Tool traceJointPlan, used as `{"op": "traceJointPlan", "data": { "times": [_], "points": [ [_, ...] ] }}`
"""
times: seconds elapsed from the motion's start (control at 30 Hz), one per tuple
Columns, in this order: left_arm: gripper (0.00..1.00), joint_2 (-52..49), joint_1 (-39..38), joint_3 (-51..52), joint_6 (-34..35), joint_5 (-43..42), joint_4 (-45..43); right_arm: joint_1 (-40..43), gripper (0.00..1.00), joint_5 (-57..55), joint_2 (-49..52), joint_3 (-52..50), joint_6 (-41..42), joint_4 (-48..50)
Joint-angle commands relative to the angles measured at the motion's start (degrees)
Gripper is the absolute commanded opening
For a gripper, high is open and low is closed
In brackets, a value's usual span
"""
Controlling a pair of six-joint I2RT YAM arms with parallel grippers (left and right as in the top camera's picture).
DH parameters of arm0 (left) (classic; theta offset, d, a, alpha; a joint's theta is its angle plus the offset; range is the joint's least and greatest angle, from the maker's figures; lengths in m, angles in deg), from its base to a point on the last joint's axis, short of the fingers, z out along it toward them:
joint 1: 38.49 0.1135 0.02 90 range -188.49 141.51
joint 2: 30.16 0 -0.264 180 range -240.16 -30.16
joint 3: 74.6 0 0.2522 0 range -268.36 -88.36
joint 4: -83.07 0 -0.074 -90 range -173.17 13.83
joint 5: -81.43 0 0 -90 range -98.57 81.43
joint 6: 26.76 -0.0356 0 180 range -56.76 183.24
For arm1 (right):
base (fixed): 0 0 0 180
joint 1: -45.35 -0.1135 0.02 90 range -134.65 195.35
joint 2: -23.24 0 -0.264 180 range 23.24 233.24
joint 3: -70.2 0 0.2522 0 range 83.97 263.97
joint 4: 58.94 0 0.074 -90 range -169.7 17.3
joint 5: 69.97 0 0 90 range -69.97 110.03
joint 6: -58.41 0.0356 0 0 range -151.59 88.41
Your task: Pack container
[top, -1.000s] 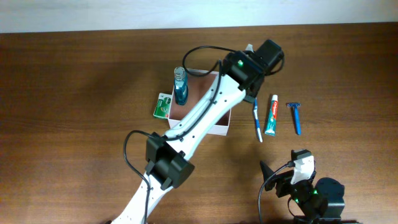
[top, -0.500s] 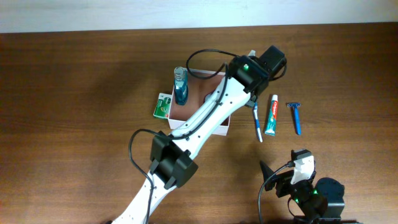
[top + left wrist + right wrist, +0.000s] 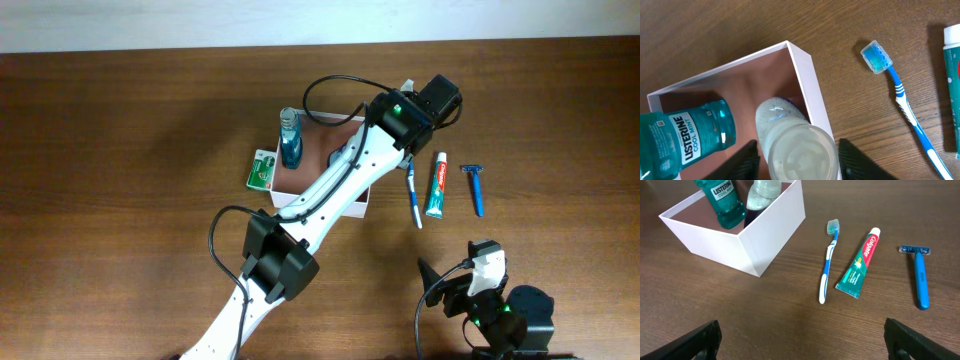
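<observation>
The container [image 3: 361, 206] is a white-walled box with a pinkish-tan inside, at the table's middle; it also shows as the container [image 3: 809, 82] and the container [image 3: 771, 234]. A teal Listerine bottle [image 3: 686, 135] stands in it. My left gripper [image 3: 800, 161] hangs over the box's right wall, closing on a clear bottle [image 3: 790, 137] whose dark cap end points down into the box. That clear bottle [image 3: 760, 194] stands beside the Listerine bottle [image 3: 724, 201]. My right gripper [image 3: 802, 340] is open near the front edge, holding nothing.
A blue toothbrush [image 3: 412, 195], a toothpaste tube [image 3: 437, 185] and a blue razor [image 3: 475, 188] lie in a row right of the box. A green packet [image 3: 262, 170] lies against its left wall. The left arm reaches diagonally over the box.
The left wrist has come down slightly over the box's right wall. The right arm has not moved.
</observation>
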Motion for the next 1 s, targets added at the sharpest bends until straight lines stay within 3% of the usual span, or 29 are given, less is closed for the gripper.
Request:
{"op": "traceJointPlan", "data": {
  "times": [0.0,0.37,0.97],
  "points": [
    [0.45,-0.5,0.2,0.1,-0.8,1.0,-0.1,0.3,0.99,0.7,-0.5,-0.3,0.5,-0.2],
    [0.31,0.3,0.3,0.1,-0.7,1.2,2.0,0.3,0.99,0.7,-0.5,-0.3,0.5,-0.2],
    [0.24,8.1,3.7,0.0,4.6,-3.1,3.1,0.3,0.99,0.7,-0.5,-0.3,0.5,-0.2]
  ]
}}
